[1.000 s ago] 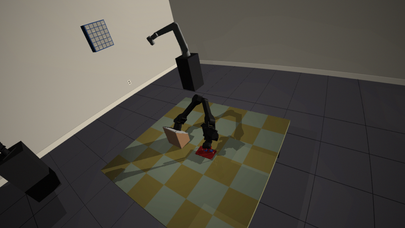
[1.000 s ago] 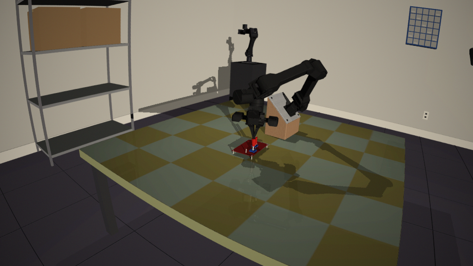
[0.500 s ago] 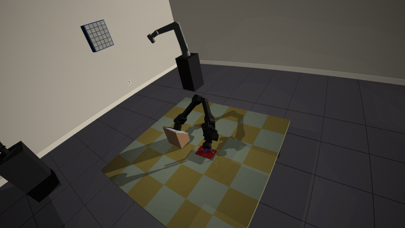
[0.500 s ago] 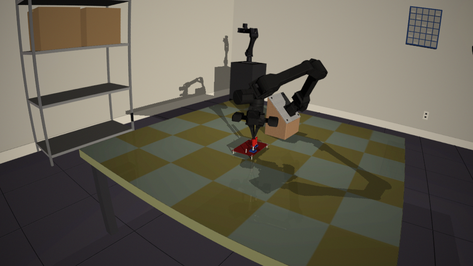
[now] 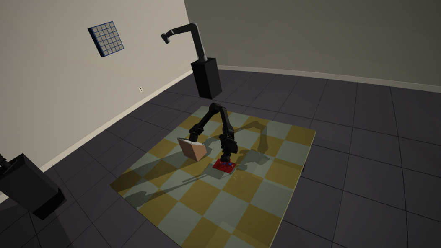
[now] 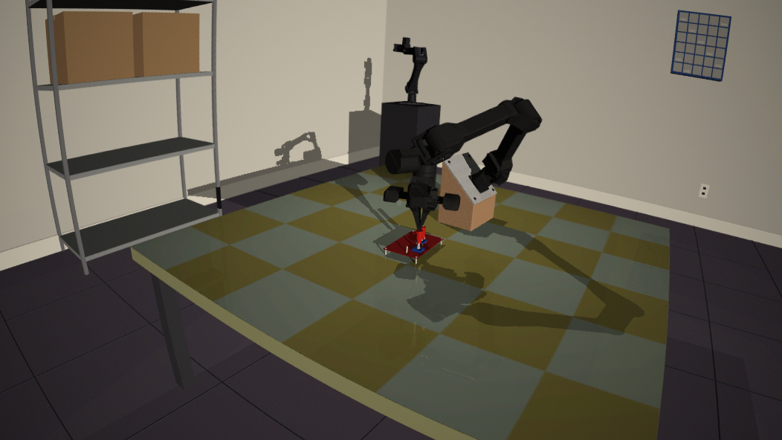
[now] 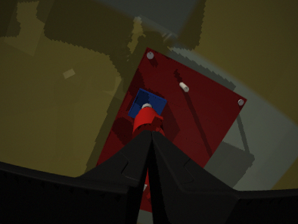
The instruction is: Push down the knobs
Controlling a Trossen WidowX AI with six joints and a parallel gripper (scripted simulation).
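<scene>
The red circuit board [image 5: 220,168] [image 6: 401,245] [image 7: 204,125] stands on short white legs. A red knob [image 6: 419,236] [image 7: 146,118] sits high on the shaft of a blue potentiometer [image 6: 418,249] [image 7: 140,99]; some shaft shows between them. A second red knob [image 6: 424,230] stands just behind, its blue potentiometer [image 6: 424,241] partly hidden; in the wrist view the fingers cover most of it. My gripper [image 6: 419,228] [image 7: 149,138] is shut with nothing between the fingers. Its tips are at the top of the nearer knob; whether they touch it I cannot tell.
A wooden block with a sloped grey plate [image 5: 197,151] [image 6: 482,214] carries the arm's base beside the board. A thin white post [image 6: 406,249] [image 7: 184,87] stands up from the board. The checkered table [image 5: 212,209] [image 6: 328,311] extends around them. Shelves [image 6: 136,155] stand beyond it.
</scene>
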